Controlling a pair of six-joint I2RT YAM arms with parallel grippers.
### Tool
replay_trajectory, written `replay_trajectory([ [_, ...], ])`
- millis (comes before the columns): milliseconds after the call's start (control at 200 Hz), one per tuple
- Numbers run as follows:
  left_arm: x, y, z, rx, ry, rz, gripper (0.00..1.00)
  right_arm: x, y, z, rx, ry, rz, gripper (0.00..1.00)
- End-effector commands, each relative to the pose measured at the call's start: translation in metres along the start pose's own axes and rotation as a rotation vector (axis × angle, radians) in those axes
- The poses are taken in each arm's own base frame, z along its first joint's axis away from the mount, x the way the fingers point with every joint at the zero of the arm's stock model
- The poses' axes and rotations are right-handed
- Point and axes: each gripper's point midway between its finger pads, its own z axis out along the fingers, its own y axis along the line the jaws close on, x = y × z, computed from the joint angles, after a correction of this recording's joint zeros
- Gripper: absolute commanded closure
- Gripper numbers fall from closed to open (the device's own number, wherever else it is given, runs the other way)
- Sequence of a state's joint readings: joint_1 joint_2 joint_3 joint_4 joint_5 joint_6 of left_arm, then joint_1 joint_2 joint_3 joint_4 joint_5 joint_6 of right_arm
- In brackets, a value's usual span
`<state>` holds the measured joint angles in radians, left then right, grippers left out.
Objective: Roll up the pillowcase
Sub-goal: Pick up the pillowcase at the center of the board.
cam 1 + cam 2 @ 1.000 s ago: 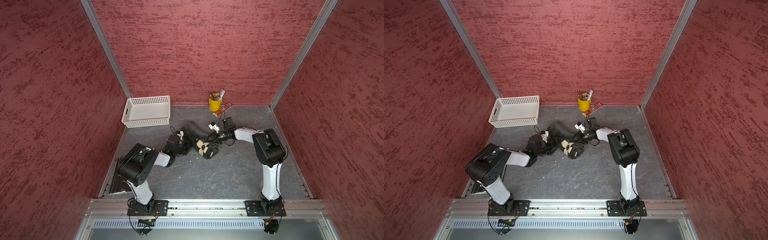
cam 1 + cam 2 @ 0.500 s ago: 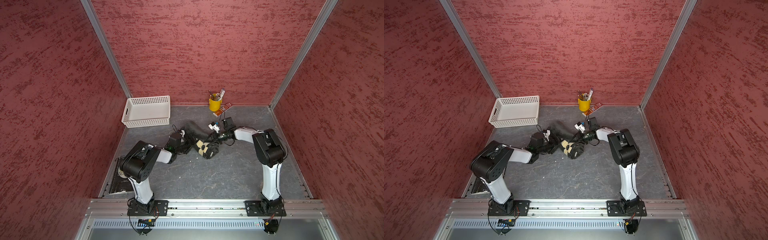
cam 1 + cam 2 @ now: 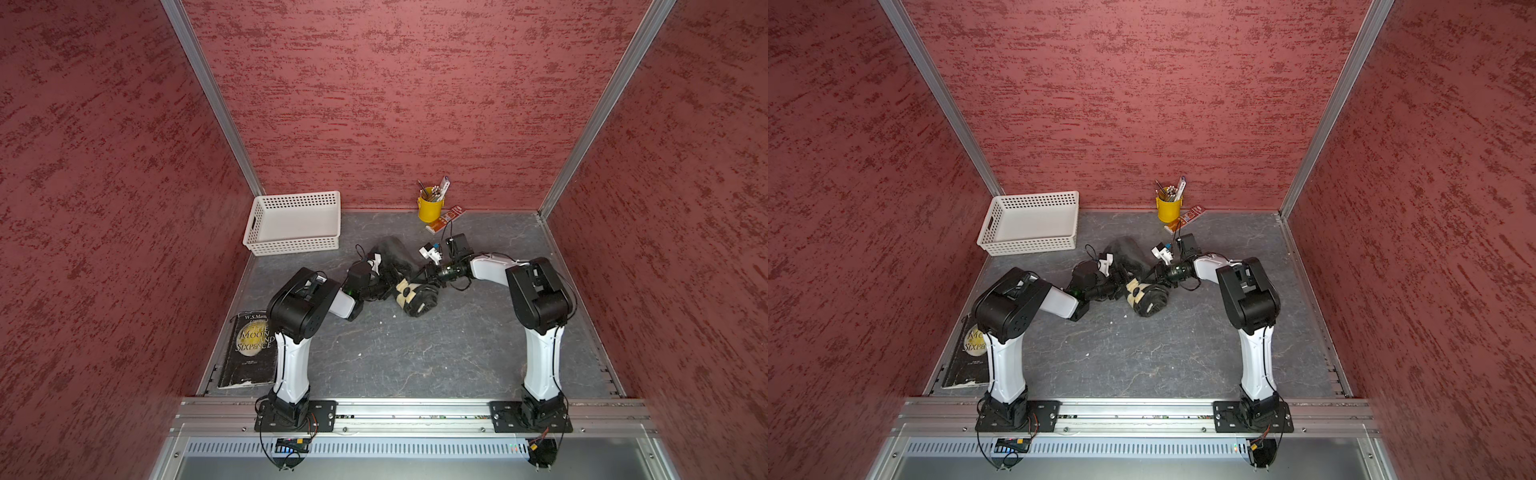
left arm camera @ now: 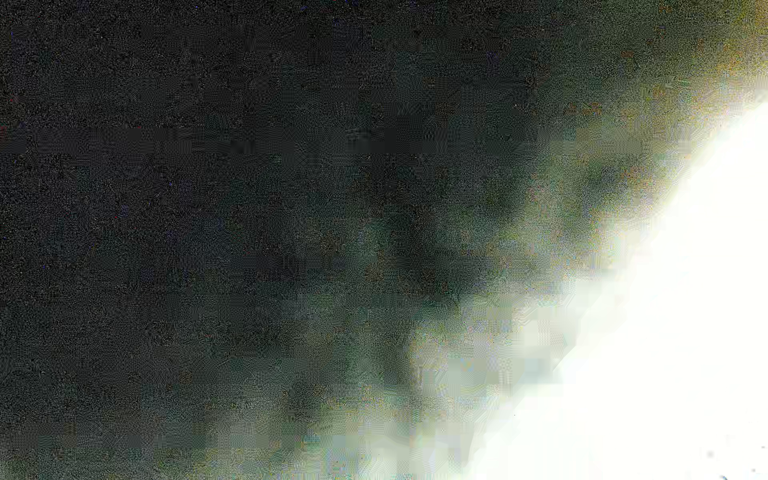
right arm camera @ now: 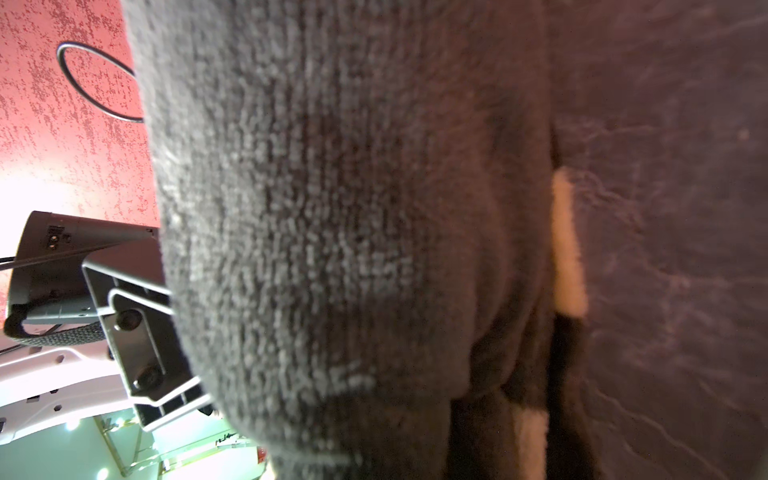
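The pillowcase (image 3: 417, 297) (image 3: 1148, 298) lies as a thick black plush roll with cream motifs in the middle of the grey table (image 3: 415, 357), slanting from the back to the front right. My left gripper (image 3: 384, 283) (image 3: 1119, 286) is pressed against the roll's left side with its jaws wide. Its wrist view is filled by dark blurred cloth (image 4: 249, 208), so the fingers are hidden. My right gripper (image 3: 422, 276) (image 3: 1152, 274) meets the roll from the right and is part open at the plush. The pillowcase (image 5: 332, 208) covers its jaws in the right wrist view.
A white basket (image 3: 291, 197) stands at the back left. At the back wall are a yellow cup of pens (image 3: 430, 210) and an orange packet (image 3: 446, 218). A black book (image 3: 251, 349) lies at the front left edge. Red walls close in three sides.
My left arm has swung its gripper right and slightly back, in against the roll. The right arm and the roll have stayed put.
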<state>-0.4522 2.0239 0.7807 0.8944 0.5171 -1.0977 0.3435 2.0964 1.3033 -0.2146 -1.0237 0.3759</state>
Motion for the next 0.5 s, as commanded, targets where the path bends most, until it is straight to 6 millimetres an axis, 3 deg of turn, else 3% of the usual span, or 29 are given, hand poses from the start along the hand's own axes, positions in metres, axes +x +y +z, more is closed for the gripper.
replay_trajectory([
  [0, 0.03, 0.008, 0.012, -0.001, 0.118, -0.027, 0.03, 0.014, -0.01, 0.011, 0.042, 0.039, 0.017, 0.73],
  [125, 0.028, 0.003, 0.012, 0.01, 0.128, -0.011, 0.28, 0.014, -0.008, 0.009, 0.052, 0.036, 0.011, 0.71],
  [175, 0.024, 0.002, 0.01, 0.01, 0.117, -0.015, 0.49, 0.014, -0.007, 0.008, 0.056, 0.031, 0.007, 0.68],
  [265, 0.016, 0.0, 0.003, 0.006, 0.088, -0.018, 0.7, 0.011, -0.001, 0.004, 0.066, 0.013, -0.014, 0.6],
  [306, 0.012, -0.004, -0.001, 0.007, 0.076, -0.018, 0.72, 0.01, 0.004, 0.0, 0.071, 0.002, -0.029, 0.52],
  [336, 0.009, -0.007, -0.004, 0.012, 0.068, -0.014, 0.72, 0.008, 0.008, -0.004, 0.082, -0.011, -0.044, 0.38],
  [346, 0.007, -0.01, -0.005, 0.016, 0.064, -0.011, 0.72, 0.007, 0.009, -0.005, 0.086, -0.016, -0.048, 0.29],
  [356, 0.006, -0.011, -0.007, 0.019, 0.061, -0.009, 0.73, 0.006, 0.011, -0.006, 0.092, -0.023, -0.055, 0.11],
  [366, 0.005, -0.013, -0.008, 0.02, 0.058, -0.009, 0.73, 0.005, 0.012, -0.008, 0.098, -0.03, -0.06, 0.04],
  [496, -0.018, -0.038, -0.031, 0.038, -0.016, 0.014, 0.73, -0.004, 0.037, -0.034, 0.179, -0.102, -0.162, 0.01],
])
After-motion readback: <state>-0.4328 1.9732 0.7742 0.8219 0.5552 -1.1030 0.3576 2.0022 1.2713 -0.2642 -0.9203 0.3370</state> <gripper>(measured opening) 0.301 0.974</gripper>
